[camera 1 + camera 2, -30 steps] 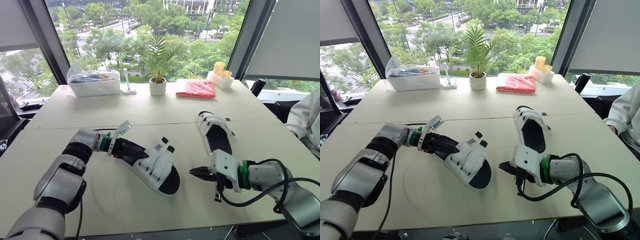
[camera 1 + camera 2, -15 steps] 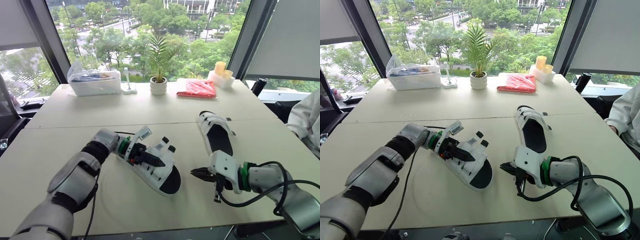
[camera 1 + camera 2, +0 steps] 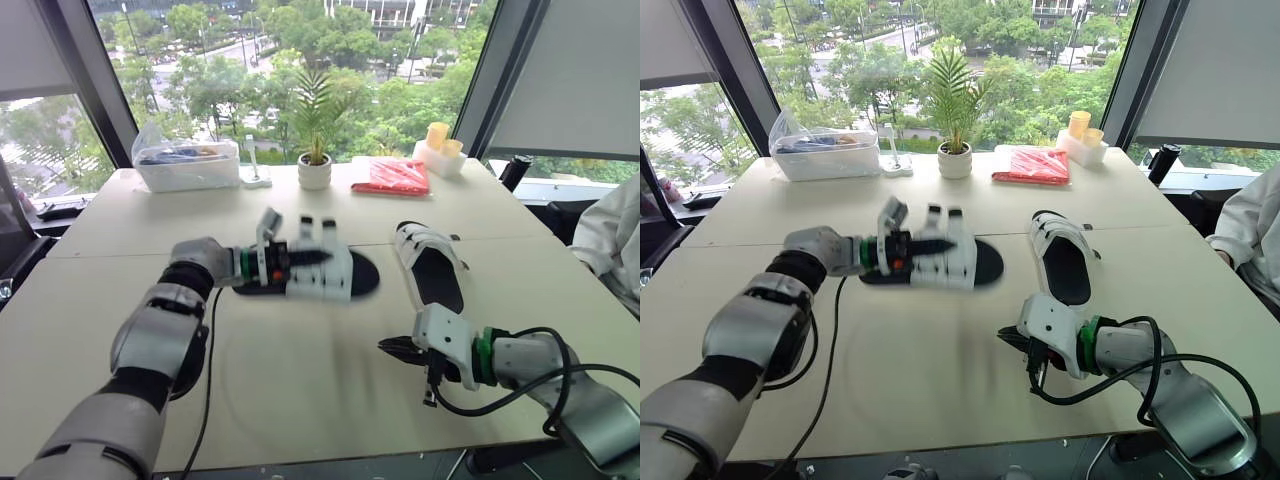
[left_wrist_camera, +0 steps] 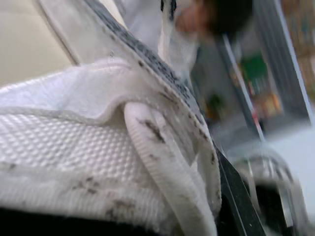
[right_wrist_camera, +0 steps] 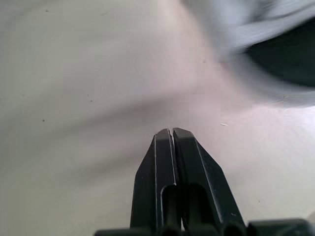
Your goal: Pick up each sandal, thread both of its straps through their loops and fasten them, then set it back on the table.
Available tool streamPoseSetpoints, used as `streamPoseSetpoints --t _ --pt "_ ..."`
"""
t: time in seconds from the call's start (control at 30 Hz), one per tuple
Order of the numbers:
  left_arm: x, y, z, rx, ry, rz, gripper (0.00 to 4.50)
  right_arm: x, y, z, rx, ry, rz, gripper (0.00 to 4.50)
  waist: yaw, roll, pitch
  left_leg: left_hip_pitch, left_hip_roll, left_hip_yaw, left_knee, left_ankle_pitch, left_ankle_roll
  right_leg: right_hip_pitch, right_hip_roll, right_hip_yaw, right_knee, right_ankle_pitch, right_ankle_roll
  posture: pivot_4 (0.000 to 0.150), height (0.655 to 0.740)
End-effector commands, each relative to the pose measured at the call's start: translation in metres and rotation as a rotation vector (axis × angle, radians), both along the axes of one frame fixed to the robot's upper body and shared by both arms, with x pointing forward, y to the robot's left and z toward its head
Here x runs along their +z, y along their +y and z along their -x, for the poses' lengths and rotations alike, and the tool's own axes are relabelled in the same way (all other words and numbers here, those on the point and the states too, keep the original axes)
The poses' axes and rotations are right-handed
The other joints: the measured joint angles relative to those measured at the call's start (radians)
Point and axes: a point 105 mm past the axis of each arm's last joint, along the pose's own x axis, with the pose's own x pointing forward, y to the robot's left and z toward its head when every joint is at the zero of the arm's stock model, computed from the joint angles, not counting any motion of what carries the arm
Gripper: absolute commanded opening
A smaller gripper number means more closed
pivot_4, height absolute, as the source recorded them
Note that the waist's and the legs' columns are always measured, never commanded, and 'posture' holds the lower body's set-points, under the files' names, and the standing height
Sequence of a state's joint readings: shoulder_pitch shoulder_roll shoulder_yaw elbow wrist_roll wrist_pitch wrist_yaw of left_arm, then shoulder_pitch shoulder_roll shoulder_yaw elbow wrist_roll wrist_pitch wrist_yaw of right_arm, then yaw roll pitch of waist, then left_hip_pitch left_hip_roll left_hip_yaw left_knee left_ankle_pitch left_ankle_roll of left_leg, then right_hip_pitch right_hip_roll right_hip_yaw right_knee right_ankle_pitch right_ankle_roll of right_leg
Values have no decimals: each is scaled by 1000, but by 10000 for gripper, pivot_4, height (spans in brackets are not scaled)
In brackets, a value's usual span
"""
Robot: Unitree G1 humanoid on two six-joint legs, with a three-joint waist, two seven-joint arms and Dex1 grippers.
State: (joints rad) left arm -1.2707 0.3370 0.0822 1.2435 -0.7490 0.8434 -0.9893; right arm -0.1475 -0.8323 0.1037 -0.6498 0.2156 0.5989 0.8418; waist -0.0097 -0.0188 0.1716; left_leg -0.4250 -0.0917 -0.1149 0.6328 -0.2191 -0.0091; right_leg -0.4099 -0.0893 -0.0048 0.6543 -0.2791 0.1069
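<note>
While the left pincer (image 3: 312,259) was clenched on the white sandal (image 3: 338,282), the shoe lay crosswise in front of the robot, near the middle of the desk (image 3: 300,380). Its long axis ran left to right, with the heel end at the left wrist and the black-soled toe pointing toward the robot's right. The sandal was blurred, so I could not tell whether it was clear of the desk or skimming it. Two strap ends (image 3: 328,228) stood up from its upper edge, loose and unthreaded as far as could be seen.

The right pincer (image 3: 386,346) hovered low over the desk with its two black fingers pressed together on nothing; the right wrist view showed them closed tip to tip. It sat nearer the robot than the held sandal and off to the right of its toe, well apart from the straps. The second sandal (image 3: 435,270) lay flat on the desk just beyond the right pincer, lengthwise away from the robot, its toe end close to the held sandal's toe.

The relation that mattered, in my judgement, was this — the strap ends lay forward and to the left of the right pincer, on the far side of the held shoe. The right arm was therefore the free one and would have to open, then reach across the toe to take a strap.
</note>
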Motion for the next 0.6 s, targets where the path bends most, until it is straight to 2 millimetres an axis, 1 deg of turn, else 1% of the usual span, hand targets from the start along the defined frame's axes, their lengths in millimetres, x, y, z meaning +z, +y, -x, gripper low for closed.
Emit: streamPoseSetpoints --t 0.03,0.07,0.17,0.23,0.33,0.43,0.57,0.6 --pt "15 26 -49 502 35 136 160 9 7 -3 33 -48 -13 0 3 0 0 0 0 0 0 0 0 0 -1 0 0 0 0 1500 7400" --pt "14 30 -54 569 57 147 160 9 7 -4 35 -49 -13 0 6 0 0 0 0 0 0 0 -1 0 -1 0 0 0 0 1500 7400" --pt "6 30 -66 787 138 253 160 8 11 -8 54 -46 -17 0 17 0 0 0 -1 2 1 3 -5 0 -2 0 0 1 1 1500 7400" --pt "3 26 -67 843 170 292 160 8 12 -10 63 -47 -13 0 25 -1 0 0 -1 3 1 3 -6 0 -2 0 0 1 1 1500 7400" --pt "-1 23 -69 979 230 368 160 9 15 -13 79 -48 -14 0 26 -1 1 -1 -2 3 1 3 -6 0 -3 0 0 1 2 1500 7400" --pt "-9 27 -68 1054 263 388 160 8 15 -13 85 -45 -10 0 24 -1 1 -1 -3 4 2 3 -6 0 -3 0 0 2 3 1500 7400" --pt "-20 33 -67 1088 280 375 160 7 16 -12 88 -40 -9 0 20 -1 1 -1 -2 4 2 3 -5 0 0 0 0 2 3 1500 7400" --pt "-24 33 -67 1092 289 366 4357 7 16 -12 88 -39 -10 0 21 -1 1 -1 -2 4 2 3 -5 0 0 0 1 2 3 1500 7400"
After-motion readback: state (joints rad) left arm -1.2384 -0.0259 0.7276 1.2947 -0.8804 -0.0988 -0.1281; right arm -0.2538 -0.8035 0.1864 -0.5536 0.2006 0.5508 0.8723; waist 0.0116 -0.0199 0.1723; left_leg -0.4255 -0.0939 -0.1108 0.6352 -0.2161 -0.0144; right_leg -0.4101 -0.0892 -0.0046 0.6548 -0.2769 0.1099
